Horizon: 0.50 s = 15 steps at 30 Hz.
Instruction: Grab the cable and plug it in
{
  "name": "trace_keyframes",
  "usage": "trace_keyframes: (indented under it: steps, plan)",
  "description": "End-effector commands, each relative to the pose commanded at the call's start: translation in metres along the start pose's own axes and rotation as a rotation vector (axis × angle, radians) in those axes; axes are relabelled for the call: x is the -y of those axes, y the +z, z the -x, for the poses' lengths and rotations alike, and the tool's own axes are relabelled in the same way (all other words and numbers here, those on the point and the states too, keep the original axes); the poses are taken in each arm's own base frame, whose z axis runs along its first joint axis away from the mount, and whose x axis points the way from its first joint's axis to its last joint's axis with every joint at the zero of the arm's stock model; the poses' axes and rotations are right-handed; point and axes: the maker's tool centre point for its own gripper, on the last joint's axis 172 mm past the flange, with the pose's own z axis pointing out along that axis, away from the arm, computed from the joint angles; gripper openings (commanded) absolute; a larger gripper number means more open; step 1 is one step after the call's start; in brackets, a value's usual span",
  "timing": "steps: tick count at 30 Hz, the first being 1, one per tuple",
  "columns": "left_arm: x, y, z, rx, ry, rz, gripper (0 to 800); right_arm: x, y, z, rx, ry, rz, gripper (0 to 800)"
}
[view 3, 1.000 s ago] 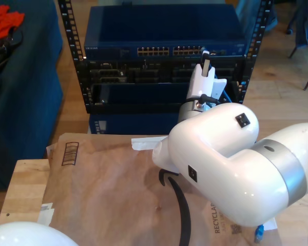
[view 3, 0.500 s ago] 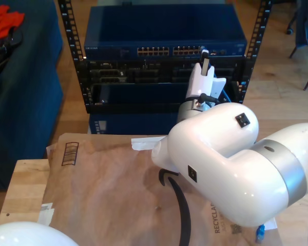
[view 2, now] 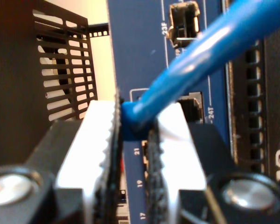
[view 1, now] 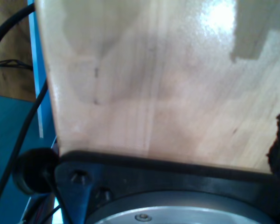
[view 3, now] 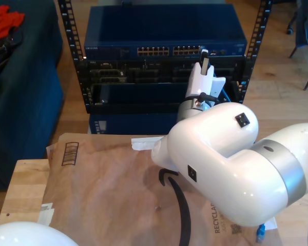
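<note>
At the front of the dark blue switch [view 3: 164, 38] in the rack [view 3: 66, 31], my second gripper [view 2: 133, 140] has its jaws clamped on the plug end of the bright blue cable [view 2: 196, 60], whose cord rises away from the jaws across the switch face. Seen from the second wrist view, the plug sits between the two ribbed white fingers [view 2: 95, 140] just in front of the numbered ports, with the labels 21, 19 and 17 beside it and an open port marked 24T close by; whether the plug touches a port I cannot tell. From the exterior view, my second gripper [view 3: 205, 64] reaches up toward the switch's row of ports near that row's right end. Lower down, brown packing paper [view 3: 108, 189] covers the wooden surface [view 3: 23, 189], and a small blue plug [view 3: 258, 234] lies near the exterior view's lower right. The first wrist view looks along pale wood [view 1: 168, 79] with black cords [view 1: 18, 140] beside it; my first gripper's jaws are apart.
</note>
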Motion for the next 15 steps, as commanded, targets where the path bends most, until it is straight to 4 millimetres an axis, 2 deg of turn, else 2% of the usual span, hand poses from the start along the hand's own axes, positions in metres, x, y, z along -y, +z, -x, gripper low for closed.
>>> trace_keyframes:
  steps: [15]
  plan:
    - [0.0,0.0,0.0,0.0,0.0,0.0,800,-0.0018,0.0042,-0.0039,-0.007,0.002,-0.001,0]
